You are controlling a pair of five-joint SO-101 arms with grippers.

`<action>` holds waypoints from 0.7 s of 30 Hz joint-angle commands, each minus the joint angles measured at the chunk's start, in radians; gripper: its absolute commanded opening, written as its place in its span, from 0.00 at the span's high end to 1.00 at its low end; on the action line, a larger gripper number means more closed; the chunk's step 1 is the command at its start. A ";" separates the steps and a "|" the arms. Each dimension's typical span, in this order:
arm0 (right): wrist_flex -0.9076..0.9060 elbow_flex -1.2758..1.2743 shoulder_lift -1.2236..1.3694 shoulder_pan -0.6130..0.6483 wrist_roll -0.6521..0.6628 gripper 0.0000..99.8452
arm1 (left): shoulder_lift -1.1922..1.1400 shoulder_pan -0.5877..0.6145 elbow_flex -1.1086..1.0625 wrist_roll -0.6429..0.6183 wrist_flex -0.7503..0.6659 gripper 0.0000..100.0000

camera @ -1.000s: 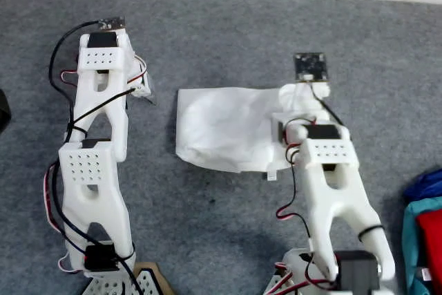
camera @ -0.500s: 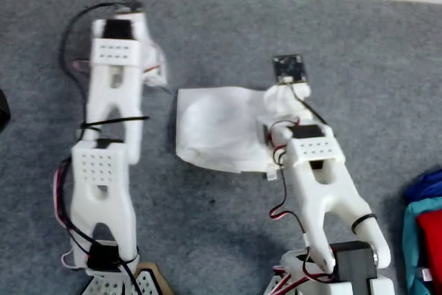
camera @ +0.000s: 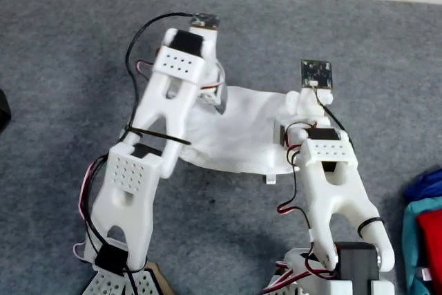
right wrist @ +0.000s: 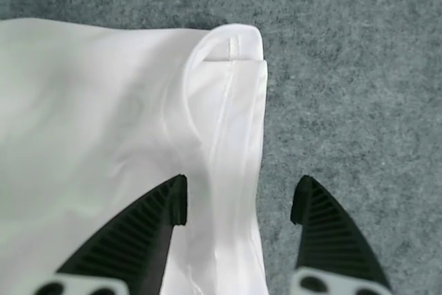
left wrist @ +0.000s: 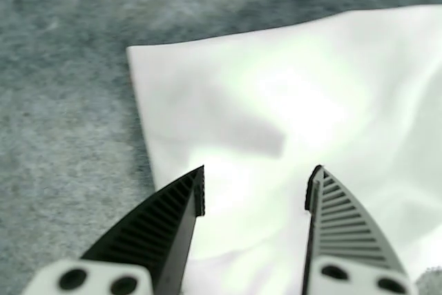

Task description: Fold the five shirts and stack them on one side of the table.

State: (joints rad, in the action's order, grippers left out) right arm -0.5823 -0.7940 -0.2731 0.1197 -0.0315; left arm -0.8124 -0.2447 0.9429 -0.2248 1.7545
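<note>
Your left pincer hangs open, jaws spread over the white shirt just inside one of its corners, with grey counter showing beside that corner. From above, this pincer sits over the shirt's far left end. Your right pincer is open as well. It straddles the shirt's rolled edge, one jaw above cloth and the other above bare counter. The shirt lies flat mid-counter, stretched between the two arms, with a pincer at each end. I cannot tell whether either pincer touches the cloth. Well apart, at the counter's right edge near the right arm's base, sits a pile of blue, teal and red shirts.
</note>
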 commanded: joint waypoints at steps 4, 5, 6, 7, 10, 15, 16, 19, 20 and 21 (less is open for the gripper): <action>0.024 0.007 -0.013 -0.010 -0.017 0.75 | 0.015 -0.065 -0.045 -0.003 0.008 0.75; 0.031 0.002 -0.013 -0.010 -0.017 0.75 | 0.013 -0.067 -0.062 -0.003 0.006 0.75; 0.036 0.001 -0.010 -0.010 -0.017 0.75 | 0.012 -0.067 -0.077 -0.002 0.006 0.75; 0.036 0.001 -0.007 -0.010 -0.015 0.75 | 0.012 -0.064 -0.093 -0.002 0.006 0.75; 0.036 -0.001 -0.007 -0.010 -0.014 0.75 | 0.010 -0.044 -0.165 0.000 0.005 0.75; 0.036 -0.001 -0.007 -0.012 -0.014 0.75 | 0.012 0.033 -0.306 0.000 -0.087 0.75; 0.036 -0.001 -0.007 -0.012 -0.014 0.75 | 0.012 0.050 -0.315 0.000 -0.100 0.75; 0.036 -0.001 -0.007 -0.013 -0.015 0.75 | 0.016 0.096 -0.315 -0.002 -0.101 0.75; 0.036 -0.001 -0.007 -0.013 -0.015 0.75 | 0.018 0.111 -0.315 -0.002 -0.101 0.75; 0.036 -0.001 -0.007 -0.013 -0.015 0.75 | 0.018 0.128 -0.315 -0.002 -0.101 0.75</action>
State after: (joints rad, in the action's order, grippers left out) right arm -0.5608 -0.8002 -0.2731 0.1181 -0.0376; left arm -0.8094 -0.1803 0.6283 -0.2248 1.6671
